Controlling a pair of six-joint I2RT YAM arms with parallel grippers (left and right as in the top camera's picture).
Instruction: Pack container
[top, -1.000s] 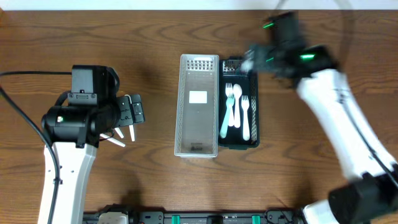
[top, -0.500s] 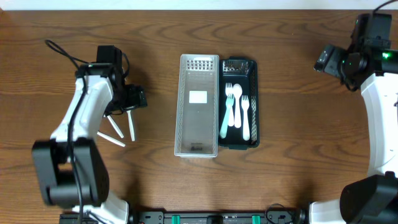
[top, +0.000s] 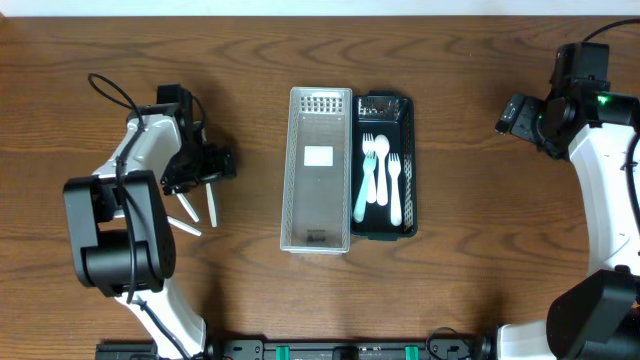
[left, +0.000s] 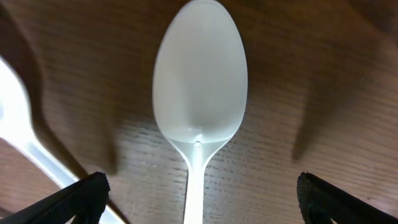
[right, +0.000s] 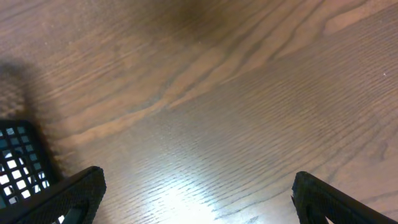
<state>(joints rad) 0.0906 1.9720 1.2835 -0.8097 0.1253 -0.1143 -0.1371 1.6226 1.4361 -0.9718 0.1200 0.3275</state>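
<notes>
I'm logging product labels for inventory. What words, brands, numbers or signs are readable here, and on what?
No text can be read.
White sticker on the clear container: too small to show any writing.
Black tray and the loose spoon: no visible writing.

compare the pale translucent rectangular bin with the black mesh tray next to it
The pale translucent rectangular bin is see-through and longer; the black mesh tray is dark and shorter. The bin holds no cutlery; the tray holds white plastic cutlery. Both are rectangular, lying side by side lengthwise on the wooden table.
</notes>
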